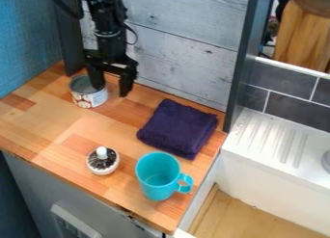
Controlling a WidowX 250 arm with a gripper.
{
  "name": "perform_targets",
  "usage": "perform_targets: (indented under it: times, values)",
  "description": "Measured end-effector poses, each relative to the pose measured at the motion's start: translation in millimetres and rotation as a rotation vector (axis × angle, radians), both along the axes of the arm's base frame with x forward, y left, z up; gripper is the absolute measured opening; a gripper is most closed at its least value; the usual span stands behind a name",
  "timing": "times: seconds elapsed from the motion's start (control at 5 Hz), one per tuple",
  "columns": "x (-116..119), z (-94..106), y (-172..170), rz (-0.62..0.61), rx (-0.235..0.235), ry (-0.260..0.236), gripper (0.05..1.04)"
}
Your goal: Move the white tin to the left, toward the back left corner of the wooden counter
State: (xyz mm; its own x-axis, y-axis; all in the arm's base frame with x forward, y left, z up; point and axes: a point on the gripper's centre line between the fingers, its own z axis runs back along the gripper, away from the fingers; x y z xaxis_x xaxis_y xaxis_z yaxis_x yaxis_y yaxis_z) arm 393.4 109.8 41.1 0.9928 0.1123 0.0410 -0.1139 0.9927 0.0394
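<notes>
Hanging near a cylindrical tin [89, 98], angular black pincer [111, 92], fingers apart, above wooden counter [58, 121]

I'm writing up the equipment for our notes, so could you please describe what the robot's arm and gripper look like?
The arm is black, built of narrow, blocky segments, with a thin dark cable looping out beside it. The gripper is also black, with two slim fingers below a wider crosspiece.

1 turquoise mug [157, 185] | 1 folded purple cloth [178, 128] | white drainboard [278, 144]
</notes>
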Motion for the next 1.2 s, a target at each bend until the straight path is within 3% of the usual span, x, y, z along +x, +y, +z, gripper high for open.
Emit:
perform_targets:
  times: [0.4,0.8,1.0,1.2]
  values:
    - [-15.5,4.8,36.5,0.074,0.024,0.046,1.0]
    - [-19.6,1.6,40.1,0.052,0.043,0.061,1.0]
    - [-25.8,7.4,37.1,0.029,0.047,0.05,1.0]
    - [-34.6,35.1,27.6,-0.026,0.027,0.002,1.0]
